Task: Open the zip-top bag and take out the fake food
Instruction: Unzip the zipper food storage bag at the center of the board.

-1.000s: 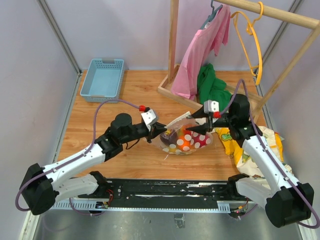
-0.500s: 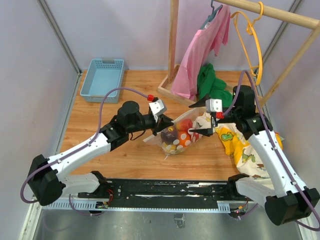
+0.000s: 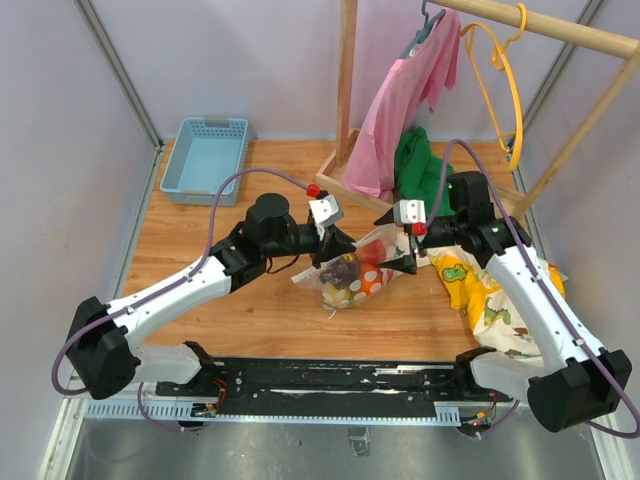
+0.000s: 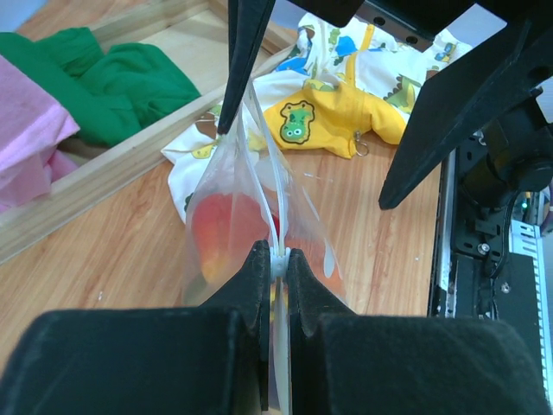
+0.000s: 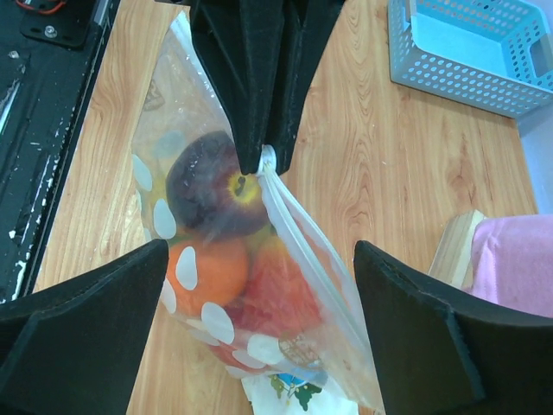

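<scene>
We have bare table (image 3: 180, 230) left of the bag (image 3: 345, 280) and in front of it. Behind, the wooden rack base (image 3: 330, 182) and green garment (image 3: 420, 175) block passage. Right, the printed cloth (image 3: 487, 318) covers the wood. The left gripper (image 3: 335, 245) and right gripper (image 3: 398, 242) crowd the bag's top from both sides.

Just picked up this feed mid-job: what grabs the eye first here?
At the table's middle, the clear zip-top bag of bright fake food is pinched at its white zip strip by the shut left claw. The right claw gapes wide open on the bag's right, gripping nothing. Behind them, a pink garment hangs on a wooden rack.
</scene>
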You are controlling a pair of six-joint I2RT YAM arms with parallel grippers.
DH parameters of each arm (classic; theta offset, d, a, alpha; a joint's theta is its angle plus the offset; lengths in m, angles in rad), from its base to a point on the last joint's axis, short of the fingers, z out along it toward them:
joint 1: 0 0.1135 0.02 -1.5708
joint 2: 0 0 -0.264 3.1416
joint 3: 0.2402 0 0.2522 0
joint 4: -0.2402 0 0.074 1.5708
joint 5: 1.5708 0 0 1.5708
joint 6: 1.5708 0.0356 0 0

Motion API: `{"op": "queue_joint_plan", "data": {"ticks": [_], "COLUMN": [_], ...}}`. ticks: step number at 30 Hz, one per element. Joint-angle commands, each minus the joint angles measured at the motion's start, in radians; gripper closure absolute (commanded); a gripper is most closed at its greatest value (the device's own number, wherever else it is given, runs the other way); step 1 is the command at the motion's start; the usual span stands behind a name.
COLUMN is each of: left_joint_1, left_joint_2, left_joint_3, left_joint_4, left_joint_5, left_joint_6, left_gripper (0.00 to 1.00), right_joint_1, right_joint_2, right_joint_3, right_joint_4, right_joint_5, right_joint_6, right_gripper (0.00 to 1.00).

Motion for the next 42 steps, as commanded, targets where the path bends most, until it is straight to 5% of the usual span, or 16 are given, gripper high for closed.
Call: {"op": "queue_joint_plan", "data": {"ticks": [1,12,30,42], "left_joint_1": [0.001,-0.016,-0.024,-0.024], "left_joint_2": [0.022,0.065,0.076,0.028], "left_joint_3": [0.051,0.085,0.107,0.091], "left_joint_4": [0.023,0.006,-0.039,-0.123], "left_joint_5": [0.065,0.102,0.086,0.001], "left_joint_6": [0.007,0.022,0.063,0.122], "left_gripper": [1.0,1.0,1.0,1.0], "right_joint_1": [0.045,0.078,0.092,0.074], "right_joint_2": [0.014,0.057,0.044,0.022], "right_joint_3": [0.046,0.047,0.048,0.044], "right_joint_4": [-0.019,-0.015,-0.039,-0.024], "right_joint_5": [0.048,0.096,0.107,0.113], "right_joint_6": [-0.054,-0.1,-0.135,-0.103], "right_gripper": [0.13,0.35,0.98,0.99]}}
